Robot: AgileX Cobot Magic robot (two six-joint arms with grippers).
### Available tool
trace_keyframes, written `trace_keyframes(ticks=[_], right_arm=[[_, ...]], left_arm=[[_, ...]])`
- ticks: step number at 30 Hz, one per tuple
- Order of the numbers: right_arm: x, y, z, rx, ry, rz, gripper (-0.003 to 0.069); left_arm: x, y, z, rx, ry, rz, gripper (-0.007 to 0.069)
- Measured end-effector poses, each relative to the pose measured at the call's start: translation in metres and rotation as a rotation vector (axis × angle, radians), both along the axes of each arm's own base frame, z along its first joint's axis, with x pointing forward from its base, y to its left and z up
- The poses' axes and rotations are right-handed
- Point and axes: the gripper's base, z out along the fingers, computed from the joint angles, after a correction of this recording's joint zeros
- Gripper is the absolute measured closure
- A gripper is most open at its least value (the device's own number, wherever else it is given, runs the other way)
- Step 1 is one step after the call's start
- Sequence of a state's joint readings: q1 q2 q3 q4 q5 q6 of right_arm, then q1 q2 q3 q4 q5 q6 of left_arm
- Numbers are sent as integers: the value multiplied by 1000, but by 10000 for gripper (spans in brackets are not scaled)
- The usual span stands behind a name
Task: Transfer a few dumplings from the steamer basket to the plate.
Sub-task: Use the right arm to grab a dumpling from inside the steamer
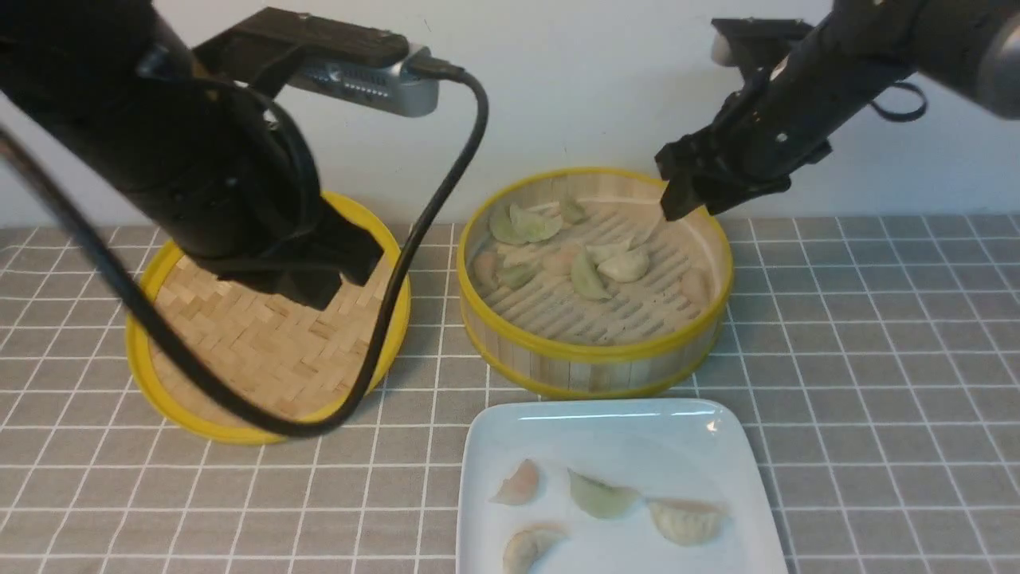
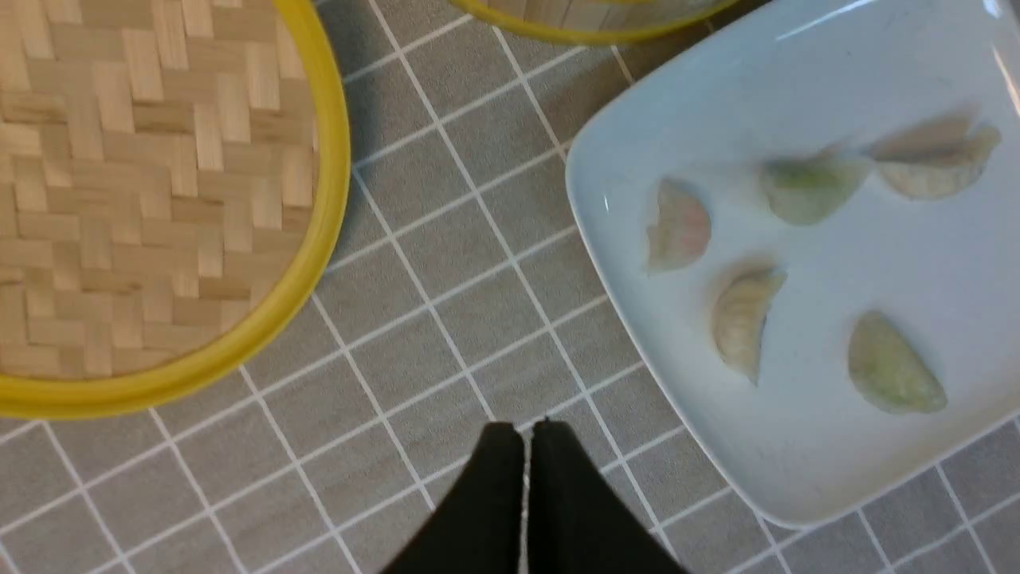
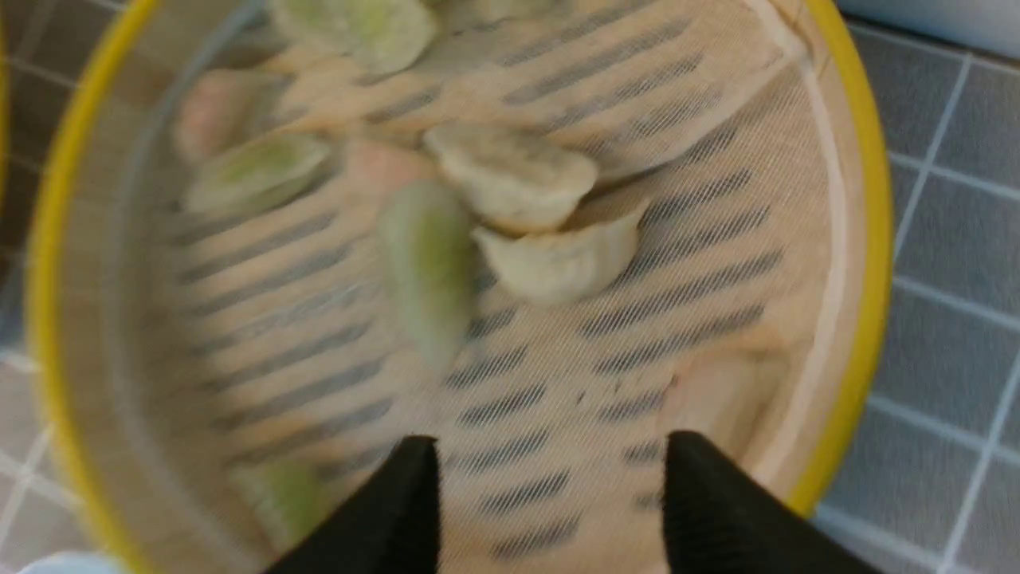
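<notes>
The steamer basket [image 1: 594,363] stands mid-table and holds several dumplings [image 1: 625,265], cream, green and pinkish. The white plate [image 1: 606,422] lies in front of it with several dumplings [image 1: 601,494] on it. My right gripper [image 1: 692,198] hangs open and empty above the basket's far right rim. In the right wrist view its gripper [image 3: 550,462] is open above the slatted floor, with dumplings [image 3: 510,171] beyond. My left gripper [image 1: 327,275] is shut and empty above the woven lid. In the left wrist view it [image 2: 526,434] is over the cloth beside the plate [image 2: 797,462].
The flat woven yellow-rimmed lid [image 1: 239,351] lies left of the basket, also in the left wrist view [image 2: 151,183]. A grey checked cloth [image 1: 876,359] covers the table. A white wall stands close behind. A black cable [image 1: 430,215] loops over the lid.
</notes>
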State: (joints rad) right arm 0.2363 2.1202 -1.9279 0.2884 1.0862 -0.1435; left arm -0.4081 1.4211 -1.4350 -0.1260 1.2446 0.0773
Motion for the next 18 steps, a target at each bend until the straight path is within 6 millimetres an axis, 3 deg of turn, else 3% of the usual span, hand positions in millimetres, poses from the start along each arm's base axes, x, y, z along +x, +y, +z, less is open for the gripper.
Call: trace_keyframes(ticks=[4,7,18], right_arm=[[23,16,-37,-35,17,27,132],[32,24,-50,-38,18,39,90],[43,30,-89,-78,52,50,71]], left_arm=[[-14,6,5,-8,-12,-1,629],[-20,8,8,-12,-25,-1,629],[-21,10,10,-12,-32,1,629]])
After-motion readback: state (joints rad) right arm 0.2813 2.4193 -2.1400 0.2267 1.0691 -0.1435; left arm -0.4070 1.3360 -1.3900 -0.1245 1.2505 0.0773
